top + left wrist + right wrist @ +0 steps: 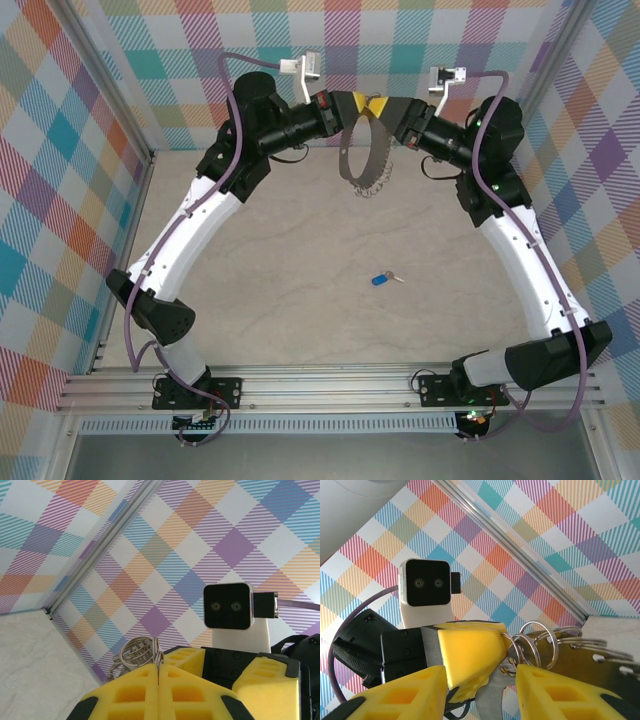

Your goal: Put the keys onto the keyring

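The keyring point(362, 150), a large thin metal hoop, hangs in the air at the far back of the table, with small silvery loops point(371, 186) bunched at its bottom. My left gripper point(352, 102) is shut on its top rim; in the left wrist view the yellow pads point(135, 695) pinch the rim, with the loops point(137, 652) just beyond. My right gripper point(480, 692) faces it with its fingers point(560, 690) apart, straddling the left gripper's tip point(470, 657) and the loops point(535, 641). The blue-headed key point(380, 279) lies alone on the table, well below both grippers.
Plaid walls enclose the cell on three sides, close behind both grippers. A metal corner post point(520, 545) stands well off to each side of the hoop. The arm bases point(200, 390) sit on the rail at the near edge. The tabletop point(300, 250) around the key is bare.
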You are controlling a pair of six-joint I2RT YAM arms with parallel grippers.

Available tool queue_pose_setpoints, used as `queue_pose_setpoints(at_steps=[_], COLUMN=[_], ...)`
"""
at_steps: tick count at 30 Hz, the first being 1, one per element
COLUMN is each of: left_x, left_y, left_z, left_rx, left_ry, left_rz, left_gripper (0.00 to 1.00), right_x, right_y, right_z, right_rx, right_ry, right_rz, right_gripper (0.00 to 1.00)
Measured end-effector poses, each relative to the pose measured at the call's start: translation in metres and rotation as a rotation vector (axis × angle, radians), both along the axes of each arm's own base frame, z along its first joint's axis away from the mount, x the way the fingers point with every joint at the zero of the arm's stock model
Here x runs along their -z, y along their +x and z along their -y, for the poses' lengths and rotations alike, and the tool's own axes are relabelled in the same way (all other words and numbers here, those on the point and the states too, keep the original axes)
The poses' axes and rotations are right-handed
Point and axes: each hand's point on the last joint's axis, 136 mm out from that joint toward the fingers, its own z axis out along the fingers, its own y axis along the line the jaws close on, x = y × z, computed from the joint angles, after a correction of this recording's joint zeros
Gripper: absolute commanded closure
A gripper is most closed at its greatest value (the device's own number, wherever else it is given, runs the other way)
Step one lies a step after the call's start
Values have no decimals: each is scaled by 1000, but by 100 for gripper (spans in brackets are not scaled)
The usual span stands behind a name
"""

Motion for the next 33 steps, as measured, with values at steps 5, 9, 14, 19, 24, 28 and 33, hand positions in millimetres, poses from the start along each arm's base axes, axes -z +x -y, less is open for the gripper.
queue_pose_setpoints(at_steps=[5, 9, 14, 19, 24, 28, 33], left_x=[0, -1, -3, -6, -4, -1, -1], left_y=[-1, -1, -1, -2, -2, -1, -3], left_z=[0, 0, 0, 0, 0, 1, 2], left_rx=[4, 4, 6, 12, 12, 14, 26], left_ry=[-1, -3, -8, -16, -14, -10, -9], left_rz=[-3, -1, 6, 14, 11, 6, 6], left_gripper=[100, 100, 100, 100, 100, 100, 100], right_x=[1, -1, -5, -7, -5, -3, -4], right_y=[1, 1, 0, 0, 0, 0, 1], right_z=[-3, -7, -13, -16, -15, -12, -6], right_rx=[-8, -16, -42, -55, -43, -22, 13], right_ry=[0, 2, 2, 2, -14, -32, -43], right_rz=[0, 5, 16, 24, 36, 40, 43], right_gripper=[61, 64, 70, 74, 70, 68, 68])
